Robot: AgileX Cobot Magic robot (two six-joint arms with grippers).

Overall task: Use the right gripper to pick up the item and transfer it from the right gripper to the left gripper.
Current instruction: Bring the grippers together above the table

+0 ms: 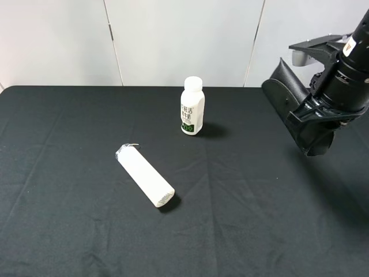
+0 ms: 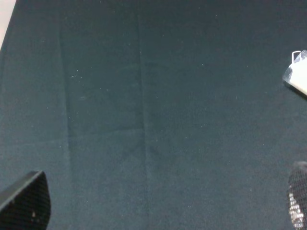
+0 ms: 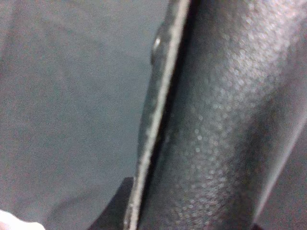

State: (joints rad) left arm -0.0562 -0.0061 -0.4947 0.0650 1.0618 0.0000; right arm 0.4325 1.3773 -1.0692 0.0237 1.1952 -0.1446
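The black glasses case [image 1: 285, 95] is held tilted in the air at the right, above the table, by my right gripper [image 1: 314, 118], which is shut on its lower part. In the right wrist view the case [image 3: 216, 120] fills much of the frame, with its pebbled surface, flap edge and small snap showing; the jaws themselves are hidden. My left gripper [image 2: 163, 201] is out of the exterior high view. In the left wrist view its two fingertips [image 2: 26, 199] stand wide apart over bare black cloth with nothing between them.
A white wrapped tube [image 1: 145, 175] lies diagonally left of the table's middle; its end shows in the left wrist view [image 2: 298, 72]. A white capped bottle [image 1: 192, 106] stands upright at the back centre. A black cloth [image 1: 69, 144] covers the table.
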